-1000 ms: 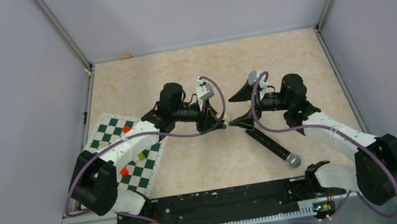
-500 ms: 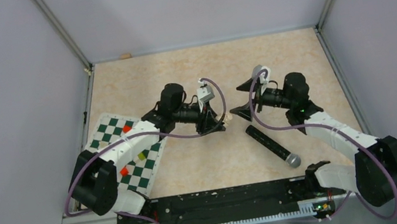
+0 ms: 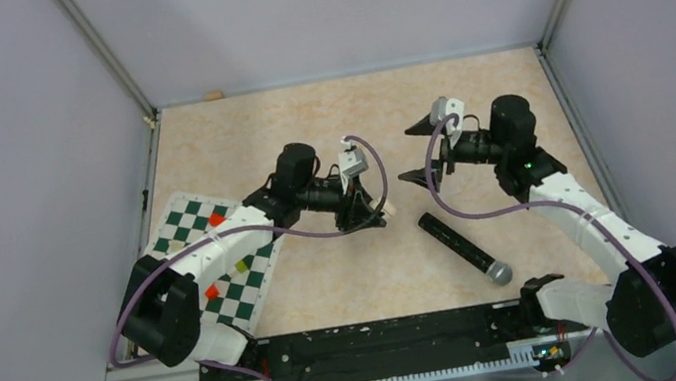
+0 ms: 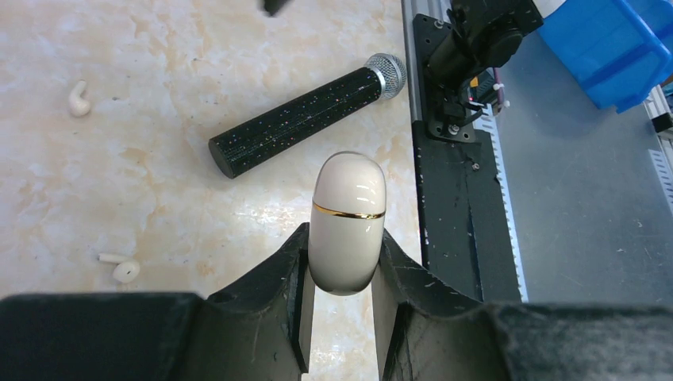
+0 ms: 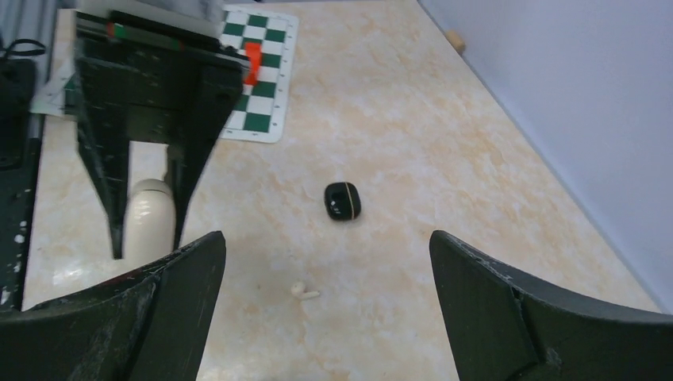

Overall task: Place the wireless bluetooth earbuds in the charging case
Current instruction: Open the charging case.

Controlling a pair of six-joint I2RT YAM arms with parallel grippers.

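In the left wrist view, one whitish earbud is lying on the desk at upper left and another earbud at lower left. At centre, the left hand is gripping a closed white charging case. The right hand is gaping wide, holding nothing.
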